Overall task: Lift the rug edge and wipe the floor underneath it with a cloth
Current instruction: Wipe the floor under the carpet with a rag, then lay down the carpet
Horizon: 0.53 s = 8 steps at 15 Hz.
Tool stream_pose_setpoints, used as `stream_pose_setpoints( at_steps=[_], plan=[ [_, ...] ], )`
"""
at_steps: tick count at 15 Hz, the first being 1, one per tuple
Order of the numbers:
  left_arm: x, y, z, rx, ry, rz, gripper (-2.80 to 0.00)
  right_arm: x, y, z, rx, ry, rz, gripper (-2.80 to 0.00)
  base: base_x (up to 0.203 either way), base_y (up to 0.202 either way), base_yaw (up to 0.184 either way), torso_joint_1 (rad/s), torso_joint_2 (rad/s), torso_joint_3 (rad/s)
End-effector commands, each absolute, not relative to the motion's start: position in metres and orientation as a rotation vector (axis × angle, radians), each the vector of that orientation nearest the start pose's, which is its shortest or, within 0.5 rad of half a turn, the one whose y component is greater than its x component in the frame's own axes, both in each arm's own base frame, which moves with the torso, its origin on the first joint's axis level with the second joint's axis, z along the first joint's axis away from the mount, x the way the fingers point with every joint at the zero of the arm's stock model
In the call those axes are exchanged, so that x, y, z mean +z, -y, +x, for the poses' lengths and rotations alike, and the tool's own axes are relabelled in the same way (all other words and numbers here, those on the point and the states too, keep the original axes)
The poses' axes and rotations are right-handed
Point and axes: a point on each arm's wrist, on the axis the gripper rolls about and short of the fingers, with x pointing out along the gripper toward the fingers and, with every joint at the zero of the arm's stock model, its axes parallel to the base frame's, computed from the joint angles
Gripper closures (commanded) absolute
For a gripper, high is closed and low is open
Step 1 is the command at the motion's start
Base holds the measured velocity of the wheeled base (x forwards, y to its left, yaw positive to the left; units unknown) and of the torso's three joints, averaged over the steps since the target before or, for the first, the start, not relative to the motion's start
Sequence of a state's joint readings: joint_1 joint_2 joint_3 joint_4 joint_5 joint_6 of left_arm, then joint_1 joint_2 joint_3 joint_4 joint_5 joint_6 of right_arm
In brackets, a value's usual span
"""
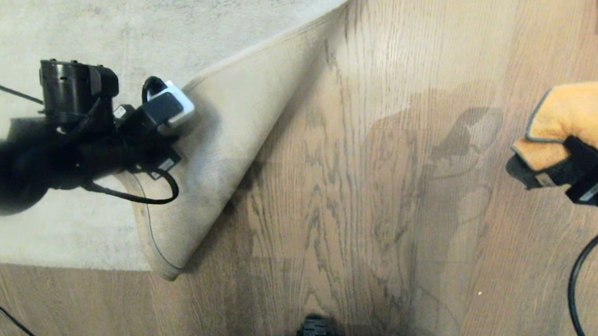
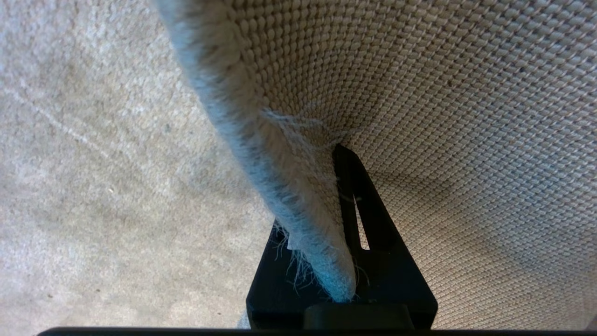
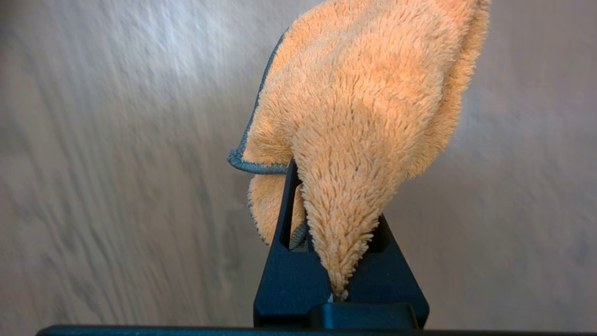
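With the corner folded back over the pile, the left gripper (image 1: 174,129) sits at the left of the head view, jaws clamped tight on the rug edge (image 1: 238,148), which it holds raised off the floor (image 1: 359,203). In the left wrist view the bound, fraying border (image 2: 298,219) runs straight down between the black fingers (image 2: 373,224), woven pale underside to one side of it, grey-beige pile on the other. Just right of that gripper, the lifted flap shows its pale backing, and past its fold the wood-grain planks lie bare, with arm shadows across them. Far right, well apart from the rug, the right gripper (image 1: 548,170) is pinched shut on the cloth (image 1: 577,120). The right wrist view shows the orange fluff (image 3: 364,107) bunched between the fingers (image 3: 280,275), grey trim at the fold, hanging clear above the planks.
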<state>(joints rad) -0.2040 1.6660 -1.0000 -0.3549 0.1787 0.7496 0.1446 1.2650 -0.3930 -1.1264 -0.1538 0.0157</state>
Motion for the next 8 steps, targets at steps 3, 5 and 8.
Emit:
stream_pose_setpoints(
  at_steps=[3, 5, 8],
  plan=[
    [0.219, 0.062, 0.304, -0.148, -0.277, 0.808, 0.0, 0.196, -0.005, 0.111, -0.089, 0.252, -0.015, 0.0, 0.0, 0.0, 0.0, 0.0, 0.0, 0.0],
    [0.218, 0.062, 0.304, -0.149, -0.279, 0.808, 0.0, 0.18, -0.002, 0.091, -0.112, 0.232, -0.044, 0.0, 0.0, 0.0, 0.0, 0.0, 0.0, 0.0],
    [0.217, 0.062, 0.303, -0.15, -0.285, 0.809, 0.0, 0.162, 0.002, 0.072, -0.159, 0.171, -0.077, 0.0, 0.0, 0.0, 0.0, 0.0, 0.0, 0.0]
  ],
)
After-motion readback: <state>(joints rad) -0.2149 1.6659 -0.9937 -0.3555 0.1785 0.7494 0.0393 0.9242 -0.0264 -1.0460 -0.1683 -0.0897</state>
